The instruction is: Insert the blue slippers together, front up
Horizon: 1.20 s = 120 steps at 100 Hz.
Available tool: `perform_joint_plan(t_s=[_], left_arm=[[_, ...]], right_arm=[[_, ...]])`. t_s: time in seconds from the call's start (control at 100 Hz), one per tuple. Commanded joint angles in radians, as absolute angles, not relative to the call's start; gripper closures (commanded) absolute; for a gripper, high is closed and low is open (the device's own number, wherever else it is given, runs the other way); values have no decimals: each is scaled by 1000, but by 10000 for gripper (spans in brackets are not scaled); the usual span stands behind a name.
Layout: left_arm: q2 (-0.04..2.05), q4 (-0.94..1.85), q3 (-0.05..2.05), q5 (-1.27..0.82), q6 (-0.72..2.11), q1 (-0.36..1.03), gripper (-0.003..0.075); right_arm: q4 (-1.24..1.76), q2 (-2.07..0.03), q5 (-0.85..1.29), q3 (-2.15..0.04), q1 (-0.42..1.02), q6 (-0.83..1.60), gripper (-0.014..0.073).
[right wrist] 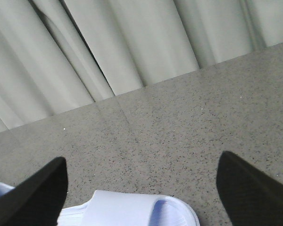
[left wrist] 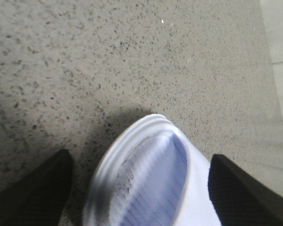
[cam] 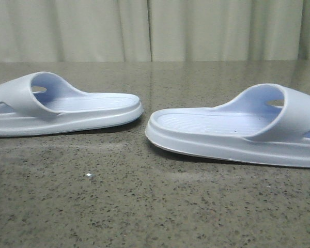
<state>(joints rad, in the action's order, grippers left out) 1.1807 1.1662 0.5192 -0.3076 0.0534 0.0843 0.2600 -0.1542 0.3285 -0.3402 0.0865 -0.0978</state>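
Observation:
Two pale blue-white foam slippers lie flat on the speckled grey table, soles down. The left slipper (cam: 62,106) has its strap at the far left; the right slipper (cam: 237,129) has its strap at the right edge, and their open ends nearly meet mid-table. No gripper shows in the front view. My left gripper (left wrist: 139,188) is open, its black fingers (left wrist: 30,193) wide on either side of one slipper (left wrist: 151,179), not touching it. My right gripper (right wrist: 141,188) is open above the other slipper (right wrist: 127,209), whose strap lies between the fingers (right wrist: 252,188).
The speckled stone table (cam: 144,206) fills the foreground. A pale pleated curtain (cam: 155,28) hangs behind the table's far edge and also shows in the right wrist view (right wrist: 108,42). A small white speck (cam: 89,176) lies in front of the left slipper.

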Motion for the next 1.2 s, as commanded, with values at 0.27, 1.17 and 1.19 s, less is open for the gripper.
perform_joint_plan(t_s=[0.27, 1.17, 1.19], left_arm=[[1248, 1264, 521, -448, 159, 85, 321], [1245, 1473, 521, -423, 347, 85, 692], [1240, 1506, 521, -434, 375, 85, 692]], right_arm=[[264, -176, 246, -378, 85, -97, 34], [264, -176, 246, -378, 85, -97, 34], [264, -176, 246, -378, 85, -97, 34]])
